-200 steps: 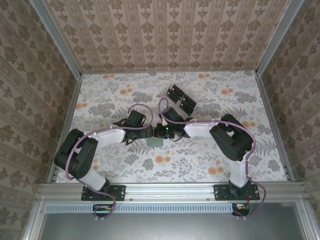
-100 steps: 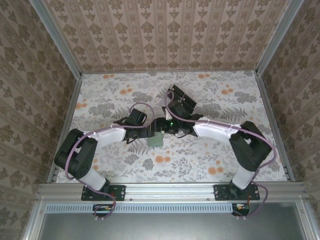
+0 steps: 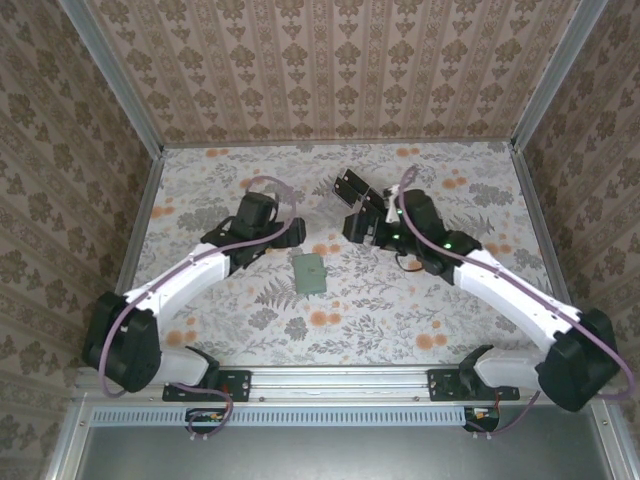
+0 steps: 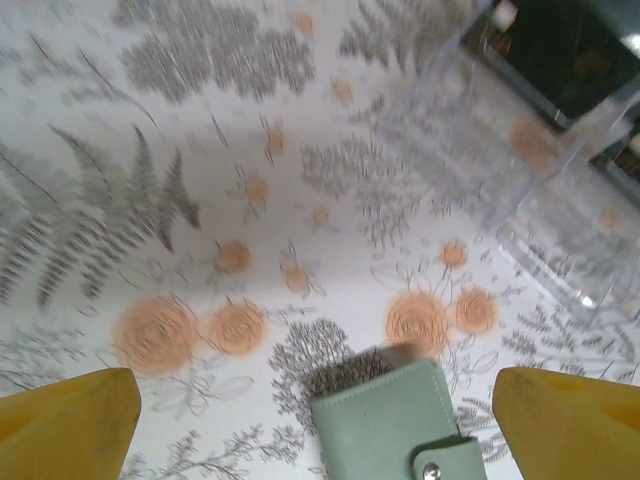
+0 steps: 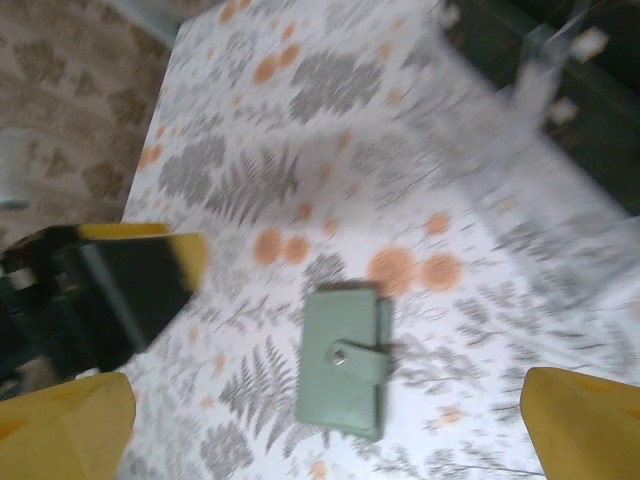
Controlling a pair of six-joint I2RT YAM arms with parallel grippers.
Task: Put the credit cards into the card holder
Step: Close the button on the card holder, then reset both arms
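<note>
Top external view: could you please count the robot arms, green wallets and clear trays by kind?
Robot arms, left arm and right arm: 2
Green card holder: 1
Clear tray: 1
Total: 4

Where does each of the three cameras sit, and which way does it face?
Top external: fixed above and behind the bases, facing down on the table; both arms show, with left end effector and right end effector.
Left wrist: on the left arm, facing down at card holder and clear tray; its yellow fingertips show.
Right wrist: on the right arm, facing down across the table toward the left end effector; its yellow fingertips show.
Shared: all three see the card holder and clear tray.
</note>
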